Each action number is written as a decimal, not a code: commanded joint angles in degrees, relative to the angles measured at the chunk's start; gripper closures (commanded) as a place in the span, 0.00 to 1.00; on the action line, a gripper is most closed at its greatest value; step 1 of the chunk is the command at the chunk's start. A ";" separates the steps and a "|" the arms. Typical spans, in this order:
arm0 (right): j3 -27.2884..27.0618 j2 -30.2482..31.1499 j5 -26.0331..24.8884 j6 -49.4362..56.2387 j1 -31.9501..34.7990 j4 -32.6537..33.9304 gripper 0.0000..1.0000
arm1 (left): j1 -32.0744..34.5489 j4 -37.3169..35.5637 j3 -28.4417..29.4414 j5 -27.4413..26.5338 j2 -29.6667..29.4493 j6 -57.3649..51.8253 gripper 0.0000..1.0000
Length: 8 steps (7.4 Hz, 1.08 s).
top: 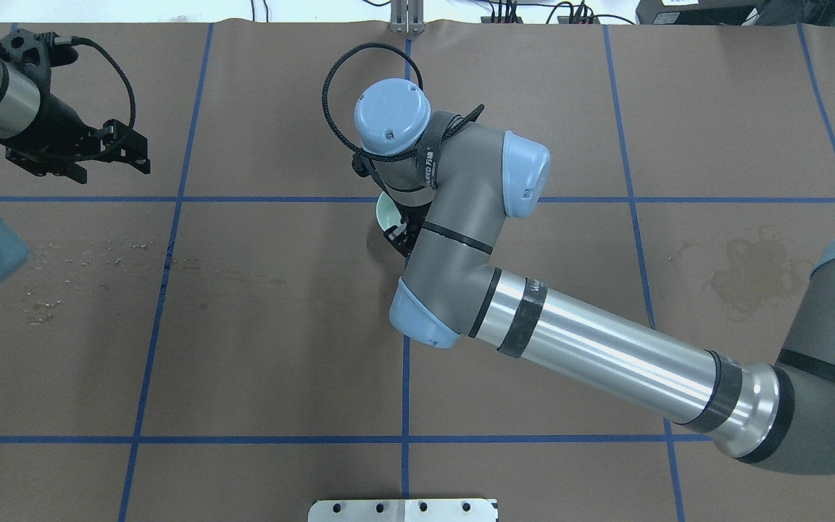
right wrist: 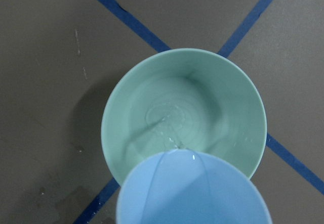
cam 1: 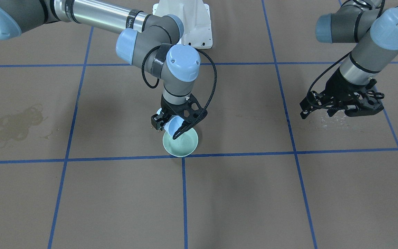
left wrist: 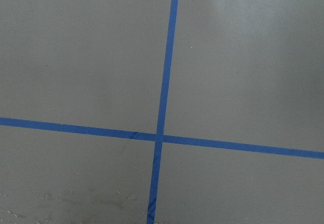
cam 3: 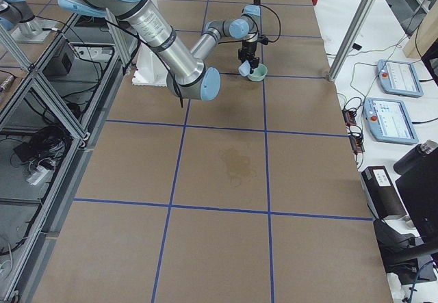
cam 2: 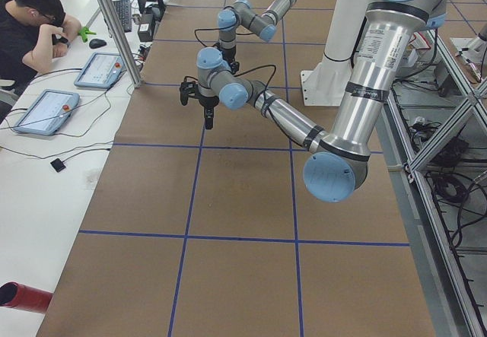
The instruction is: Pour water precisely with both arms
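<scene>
Brown tabletop [cam 1: 240, 193] with blue tape lines [cam 1: 237, 154] carries a pale green bowl [cam 1: 187, 147]; the right pincer [cam 1: 166, 130] clamps a tilted light-blue cup [cam 1: 174, 125] over it, water [right wrist: 167, 120] glinting in the bowl's bottom. Well apart, the left pincer [cam 1: 330, 110] hangs spread wide, empty.
</scene>
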State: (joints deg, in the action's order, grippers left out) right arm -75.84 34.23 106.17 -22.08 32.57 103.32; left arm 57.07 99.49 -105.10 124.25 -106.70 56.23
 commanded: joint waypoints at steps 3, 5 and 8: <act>2.70 -6.17 -2.81 4.86 -0.14 15.93 1.00 | -0.03 0.00 -0.11 0.03 0.00 0.02 0.00; 5.96 -8.03 -4.38 4.86 -0.84 16.22 1.00 | -0.03 0.00 -0.02 0.03 0.00 0.02 0.00; 5.36 -7.69 -4.57 4.86 -1.02 16.30 1.00 | -0.03 0.00 0.15 -0.06 0.00 0.02 0.00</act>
State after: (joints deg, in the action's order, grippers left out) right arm -70.21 26.26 101.72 -17.23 31.60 119.62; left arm 57.04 99.49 -104.97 124.20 -106.70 56.25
